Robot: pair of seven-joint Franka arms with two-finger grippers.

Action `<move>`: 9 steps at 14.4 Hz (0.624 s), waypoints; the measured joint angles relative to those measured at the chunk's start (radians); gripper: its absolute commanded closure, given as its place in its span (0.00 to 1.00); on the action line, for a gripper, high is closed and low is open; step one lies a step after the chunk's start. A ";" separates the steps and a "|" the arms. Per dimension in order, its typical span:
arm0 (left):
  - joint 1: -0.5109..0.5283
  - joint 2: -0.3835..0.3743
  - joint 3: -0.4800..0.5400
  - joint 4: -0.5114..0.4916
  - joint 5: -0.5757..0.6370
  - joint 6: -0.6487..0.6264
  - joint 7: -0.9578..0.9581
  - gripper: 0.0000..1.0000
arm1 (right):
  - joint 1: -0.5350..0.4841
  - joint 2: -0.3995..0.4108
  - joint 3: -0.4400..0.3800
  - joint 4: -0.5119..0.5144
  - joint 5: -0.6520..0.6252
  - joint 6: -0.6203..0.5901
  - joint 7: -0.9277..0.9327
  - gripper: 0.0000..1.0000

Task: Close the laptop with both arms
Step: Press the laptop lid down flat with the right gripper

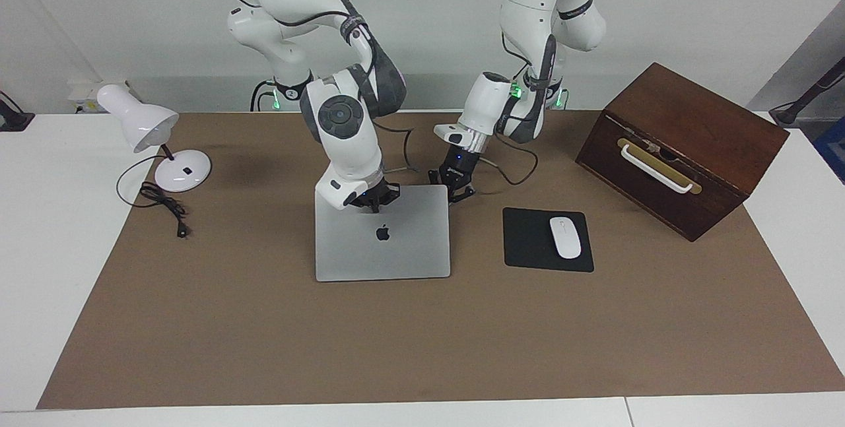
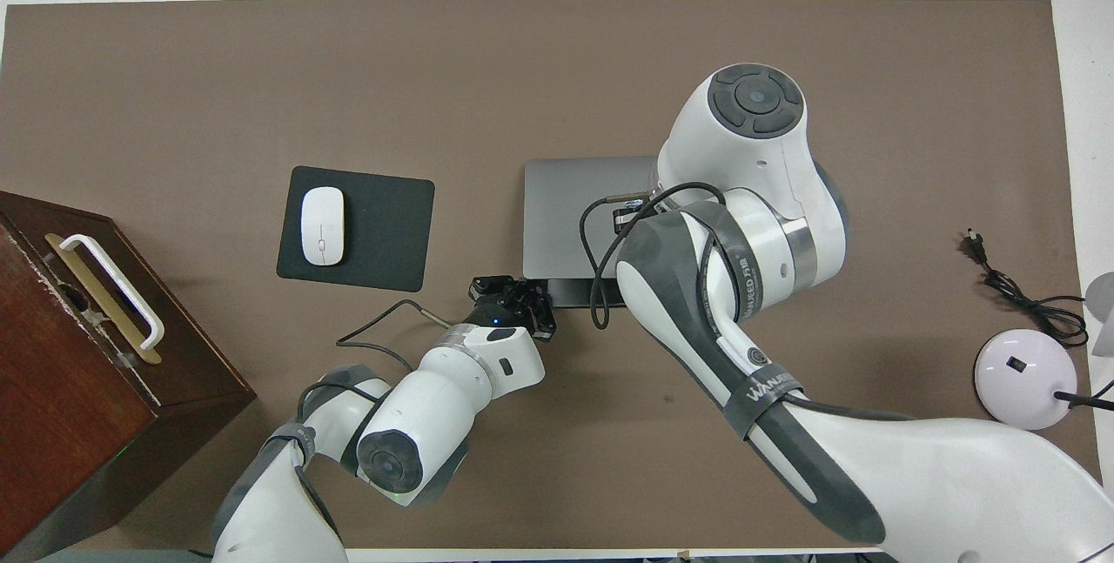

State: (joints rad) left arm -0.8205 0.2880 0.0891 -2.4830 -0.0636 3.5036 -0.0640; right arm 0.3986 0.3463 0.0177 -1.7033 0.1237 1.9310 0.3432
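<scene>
Laptop [image 1: 383, 234] lies on the brown mat [image 1: 422, 334], about mid-table, lid still partly raised, apple logo facing up. From overhead I see a thin dark strip along its edge nearest the robots, so I can't call it fully shut.

Right gripper [image 1: 373, 200] pushes down on the lid at the edge nearest the robots, toward the right arm's corner of the lid. Fingers closed, holding nothing; it presses with the tips. In the overhead view the arm hides it.

Left gripper [image 1: 458, 191] sits low at the laptop's corner nearest the robots on the left arm's side, just beside the edge. I can't tell whether it touches. Fingers closed, nothing in them.

Black mousepad [image 1: 528, 242] with white mouse [image 1: 565, 237] lies beside the laptop toward the left arm's end; wooden box [image 1: 686, 143] at that end. White desk lamp [image 1: 148, 133] at the right arm's end.
</scene>
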 measured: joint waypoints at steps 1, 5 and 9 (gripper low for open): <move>0.000 0.000 0.000 0.000 0.000 0.000 0.001 1.00 | 0.000 -0.005 0.000 -0.011 0.000 0.002 0.000 1.00; 0.000 0.000 0.000 0.000 0.000 0.000 0.002 1.00 | 0.001 -0.012 0.001 -0.046 0.000 0.034 0.000 1.00; 0.000 0.000 0.000 0.000 0.000 0.001 0.003 1.00 | 0.001 -0.012 0.002 -0.058 0.000 0.045 0.000 1.00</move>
State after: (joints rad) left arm -0.8209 0.2883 0.0894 -2.4831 -0.0636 3.5045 -0.0606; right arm 0.3996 0.3345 0.0201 -1.7617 0.1238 1.9761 0.3432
